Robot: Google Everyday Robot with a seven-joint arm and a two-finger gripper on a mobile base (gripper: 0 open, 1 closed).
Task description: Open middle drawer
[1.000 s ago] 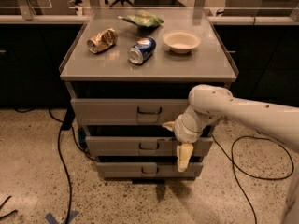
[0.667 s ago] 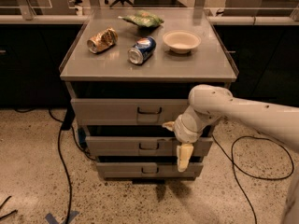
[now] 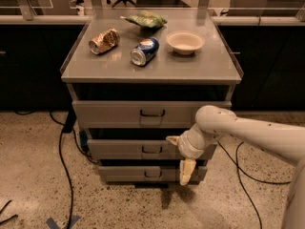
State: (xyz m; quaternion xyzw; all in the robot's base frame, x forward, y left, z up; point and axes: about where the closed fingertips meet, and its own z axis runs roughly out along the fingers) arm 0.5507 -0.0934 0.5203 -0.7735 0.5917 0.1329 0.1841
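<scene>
Middle drawer (image 3: 121,150): grey metal front, second of three in the cabinet (image 3: 224,70), between the taller top drawer (image 3: 112,114) and the narrow bottom drawer (image 3: 121,174). A dark gap shows above its front.

Handling, as judged: stiff sheet metal, no give. It should run straight out on slides, with the weight depending on contents (hidden). The painted face looks slick, so only the small dark loop handle (image 3: 151,150) at the centre of the front is worth hooking. The loop is shallow, so the bite is thin, and the pull must go square to the front.

Pincer (image 3: 181,157): over the right end of the middle drawer's front, near the cabinet's right edge and right of the handle, not on it. It is wide open.

Cabinet top: crushed can (image 3: 104,41) at the left edge, blue can (image 3: 144,51) mid, bowl (image 3: 185,42) to the right, snack bag (image 3: 145,19) at the back edge. A jerk could roll the cans.

Room: speckled floor (image 3: 33,175), black cables (image 3: 63,151) trailing left and right of the cabinet, dark cupboards behind.
</scene>
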